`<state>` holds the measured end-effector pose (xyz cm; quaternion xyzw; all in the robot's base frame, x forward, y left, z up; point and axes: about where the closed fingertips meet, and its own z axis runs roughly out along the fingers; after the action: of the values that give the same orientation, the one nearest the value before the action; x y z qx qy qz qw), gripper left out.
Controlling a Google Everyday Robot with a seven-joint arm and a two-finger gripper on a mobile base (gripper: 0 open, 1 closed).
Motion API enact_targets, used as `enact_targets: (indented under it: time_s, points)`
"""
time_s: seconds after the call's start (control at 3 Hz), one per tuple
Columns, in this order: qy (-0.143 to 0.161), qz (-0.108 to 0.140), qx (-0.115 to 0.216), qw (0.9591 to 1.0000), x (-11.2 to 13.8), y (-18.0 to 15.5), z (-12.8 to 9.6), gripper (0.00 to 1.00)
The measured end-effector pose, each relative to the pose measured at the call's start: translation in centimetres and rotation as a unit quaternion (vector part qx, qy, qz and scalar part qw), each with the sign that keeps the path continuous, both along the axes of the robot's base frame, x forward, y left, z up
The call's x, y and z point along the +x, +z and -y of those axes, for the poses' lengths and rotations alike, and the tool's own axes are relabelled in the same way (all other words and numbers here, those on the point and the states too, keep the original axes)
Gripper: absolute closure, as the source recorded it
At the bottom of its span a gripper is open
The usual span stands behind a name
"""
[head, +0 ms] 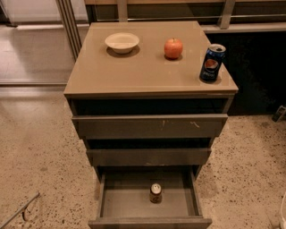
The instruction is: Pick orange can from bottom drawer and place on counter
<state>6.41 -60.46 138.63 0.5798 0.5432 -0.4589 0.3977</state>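
Small orange-brown can with silvery top (155, 193) stands upright, mid-floor of the pulled-out grey-brown bottom drawer (117, 206). Gripper is out of frame and its state cannot be told. Risk: an off-centre descent may topple the narrow can, or clip the drawer front above. The glossy tan counter (134, 71) awaits.

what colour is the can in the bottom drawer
Orange can: orange-brown, silvery top; camera view. Gripper not in view.

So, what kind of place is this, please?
Likely an office or lab space, not a home: speckled hard floor, a lone drawer cabinet with a glossy counter, metal rails behind it. The gripper is not in view.
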Motion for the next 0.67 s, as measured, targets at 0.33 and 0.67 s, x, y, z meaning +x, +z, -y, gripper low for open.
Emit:
enact_targets:
  time_s: [0.33,0.67]
  points:
    - [0.021,0.012,0.019,0.9995,-0.7,-0.8,-0.2,0.0]
    - [0.063,0.039,0.05,0.996,-0.2,-2.4,-0.3,0.0]
